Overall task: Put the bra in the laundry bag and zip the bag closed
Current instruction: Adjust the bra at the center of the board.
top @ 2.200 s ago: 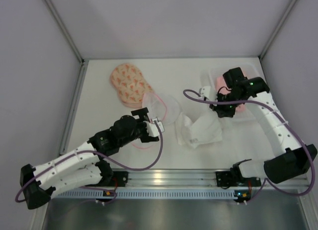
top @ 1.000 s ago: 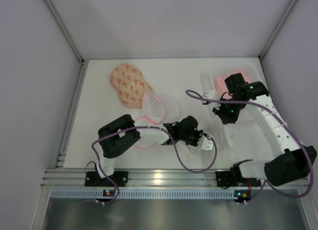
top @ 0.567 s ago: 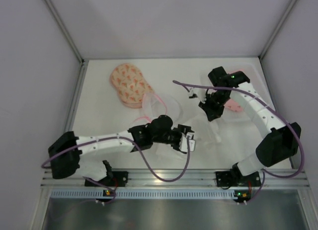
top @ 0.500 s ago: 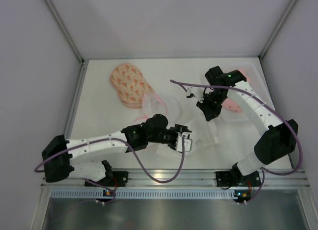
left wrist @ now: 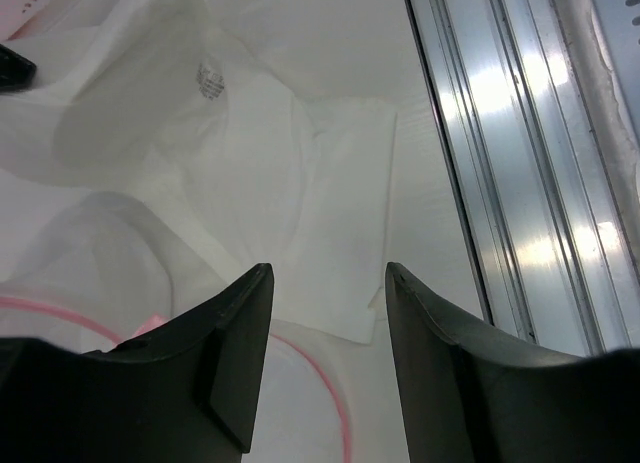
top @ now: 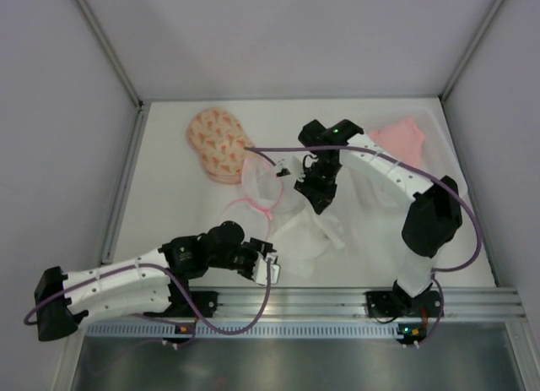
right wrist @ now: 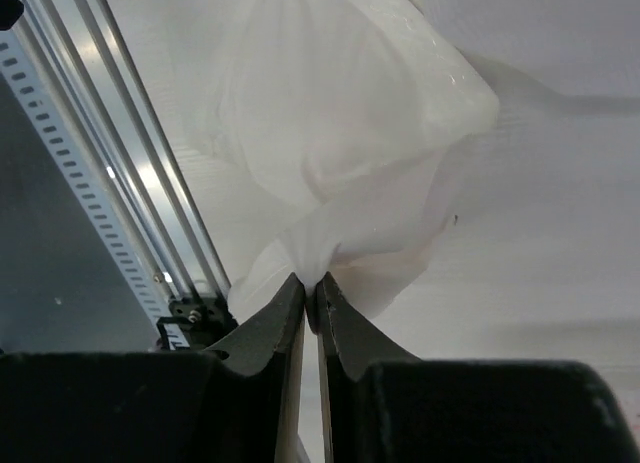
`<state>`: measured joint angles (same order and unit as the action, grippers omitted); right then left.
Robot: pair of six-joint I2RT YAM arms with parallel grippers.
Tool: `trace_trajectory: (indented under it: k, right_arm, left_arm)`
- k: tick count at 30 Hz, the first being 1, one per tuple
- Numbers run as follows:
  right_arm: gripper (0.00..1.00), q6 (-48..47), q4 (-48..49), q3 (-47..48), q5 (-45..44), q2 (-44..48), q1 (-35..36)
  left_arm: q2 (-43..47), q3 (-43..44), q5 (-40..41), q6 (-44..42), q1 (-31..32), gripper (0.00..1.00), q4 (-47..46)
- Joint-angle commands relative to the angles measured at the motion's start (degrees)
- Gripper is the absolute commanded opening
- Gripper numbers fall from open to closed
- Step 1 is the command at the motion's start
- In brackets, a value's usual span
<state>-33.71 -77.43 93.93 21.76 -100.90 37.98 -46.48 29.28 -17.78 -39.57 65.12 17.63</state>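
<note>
Item one, your right claw (top: 320, 198): pads pressed together on a gathered fold of white cloth (right wrist: 340, 113), which drapes from it over the middle of the desk (top: 169, 214). Item two, your left claw (left wrist: 325, 318): fingers spread wide with nothing between them, poised above the near edge of the same cloth, just beside the metal rail (left wrist: 510, 183). Item three, a cloth (top: 400, 138): salmon-pink, lying at the far right of the desk, well apart from both claws. Item four, the bra: printed side up at the far left, untouched. Item five, white mesh laundry bag, pink-rimmed: between the bra and your right claw.
</note>
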Motion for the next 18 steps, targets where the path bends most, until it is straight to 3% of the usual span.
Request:
trace_trajectory:
  k: [1,4,6,8,9,11,14,18]
  right_arm:
    - [0.11,1.98,-8.35,3.45,4.86,-3.85,3.41]
    - [0.21,1.9,-8.27,5.47,8.8,-6.67,5.17]
    - [0.41,1.72,-8.35,6.87,12.15,-7.9,5.62]
    - [0.48,1.37,-8.35,8.02,17.41,-7.99,6.06]
    - [0.58,1.02,-8.27,8.28,18.83,-8.08,6.06]
    - [0.63,-0.03,-8.27,8.38,21.65,-7.65,5.88]
    - [0.78,-1.09,-8.27,8.9,24.46,-5.36,5.18]
    - [0.7,0.57,-5.22,6.37,26.41,-1.77,0.18]
  left_arm:
    - [1.21,-0.1,2.4,0.02,-0.17,0.55,1.0]
    - [1.92,-0.97,1.7,-0.16,-0.17,0.55,1.01]
    - [2.27,-1.68,1.61,-0.76,-0.17,0.55,1.27]
    - [2.27,-1.94,-0.14,-3.04,-0.17,0.56,4.41]
    - [2.18,-1.94,-0.93,-4.19,-0.17,0.56,5.3]
    - [2.27,-2.12,-2.52,-7.88,-0.17,0.61,6.98]
    - [1.57,-2.56,-2.43,-10.69,-0.17,0.66,7.42]
    - [-0.54,-2.21,-3.92,-12.63,-0.26,0.71,7.6]
